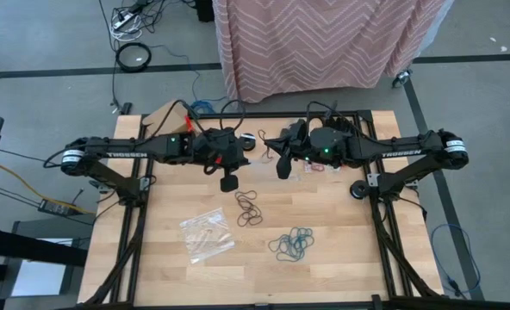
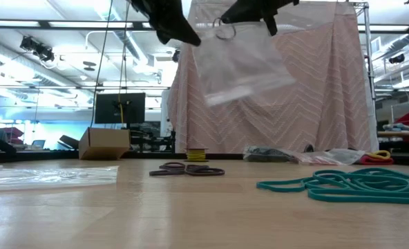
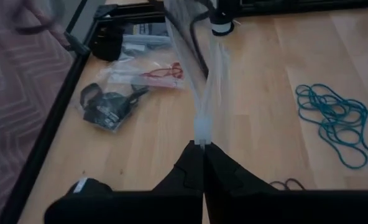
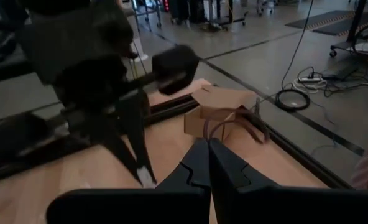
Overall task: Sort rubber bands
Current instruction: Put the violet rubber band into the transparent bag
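Both claws hang above the far part of the tabletop [image 1: 341, 258], and a clear plastic bag [image 2: 242, 62] is stretched in the air between them. The left claw [image 3: 202, 149] has its fingers pressed together on one edge of that bag. The right claw [image 4: 207, 149] is also closed, pinching a brown rubber band [image 4: 234, 127] that loops out past its fingertips.

The other rubber bands lie on the tabletop, nearer the front edge than the bag: a dark brown cluster [image 1: 248, 208] sits almost directly below the bag, and a teal heap [image 1: 292, 244] lies beyond that cluster, toward the right arm's side. A second clear bag [image 1: 208, 234] lies flat beside the dark cluster, on the left arm's side.
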`<state>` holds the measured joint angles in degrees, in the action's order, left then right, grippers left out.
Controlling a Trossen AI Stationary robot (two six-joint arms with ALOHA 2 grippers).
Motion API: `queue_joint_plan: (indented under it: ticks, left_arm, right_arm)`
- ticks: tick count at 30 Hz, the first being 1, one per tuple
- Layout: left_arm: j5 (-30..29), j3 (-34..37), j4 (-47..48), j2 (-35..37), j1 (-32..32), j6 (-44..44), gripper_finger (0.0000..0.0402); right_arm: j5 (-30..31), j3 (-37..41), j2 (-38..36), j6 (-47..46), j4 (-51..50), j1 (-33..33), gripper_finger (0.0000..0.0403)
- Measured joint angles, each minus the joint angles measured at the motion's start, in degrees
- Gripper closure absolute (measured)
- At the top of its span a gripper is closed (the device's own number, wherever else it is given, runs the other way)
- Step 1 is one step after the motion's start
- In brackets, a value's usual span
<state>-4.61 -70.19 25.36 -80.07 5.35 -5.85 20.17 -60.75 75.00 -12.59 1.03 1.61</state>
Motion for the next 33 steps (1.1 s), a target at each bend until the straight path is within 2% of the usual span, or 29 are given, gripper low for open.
queue_joint_plan:
  ticks: [6, 10, 15, 28, 33]
  left_arm:
    - [0.0, -0.7, 1.9, 0.0, 1.2, -0.1, 0.0401]
    - [0.3, -0.7, 4.8, 0.0, 1.6, -0.1, 0.0401]
    - [0.3, -0.6, 5.9, 0.2, 1.9, -0.1, 0.0401]
    - [10.4, -0.6, 2.1, 0.2, 1.7, 0.1, 0.0401]
    - [10.9, -0.6, 1.9, 0.2, 1.7, 0.1, 0.0401]
  right_arm:
    - [1.0, 0.0, 0.0, 2.5, -2.2, 0.0, 0.0403]
    - [-2.0, 0.0, -0.2, 5.0, -2.4, -0.2, 0.0403]
    - [-2.4, 0.0, -0.2, 5.2, -6.9, -1.0, 0.0403]
    - [-3.7, 0.0, -0.2, 4.7, -7.1, -0.1, 0.0403]
    - [-3.9, 0.0, -0.2, 4.7, -6.4, 0.1, 0.0403]
